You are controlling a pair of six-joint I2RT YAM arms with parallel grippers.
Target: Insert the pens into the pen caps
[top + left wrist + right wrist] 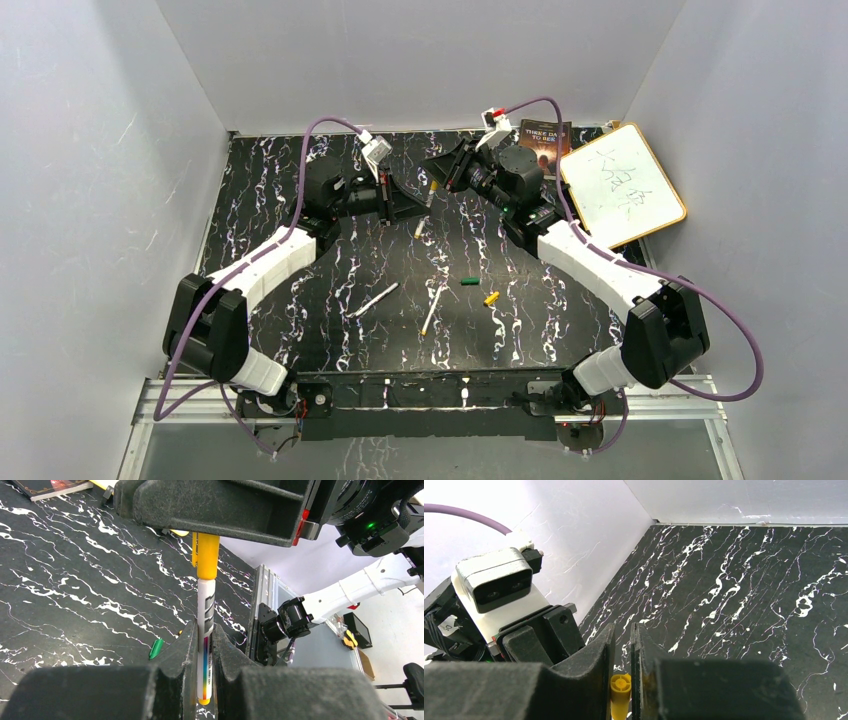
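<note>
My left gripper (408, 208) is shut on a whitish pen (206, 605), which stands between its fingertips (202, 630). A yellow cap (206, 555) sits on the pen's upper end. My right gripper (437, 175) is shut on that cap (620, 690), which shows between its fingers (623, 635). The pen's lower end (420, 228) sticks out below the two grippers at mid-back of the table. Two more pens (375, 299) (432, 310) lie on the table in front. A green cap (468, 282) and a yellow-orange cap (491, 298) lie to their right. The green cap also shows in the left wrist view (156, 648).
A small whiteboard (622, 185) with an orange frame leans at the back right, with a dark book (545, 140) next to it. Pale walls close in the black marbled table (300, 260) on three sides.
</note>
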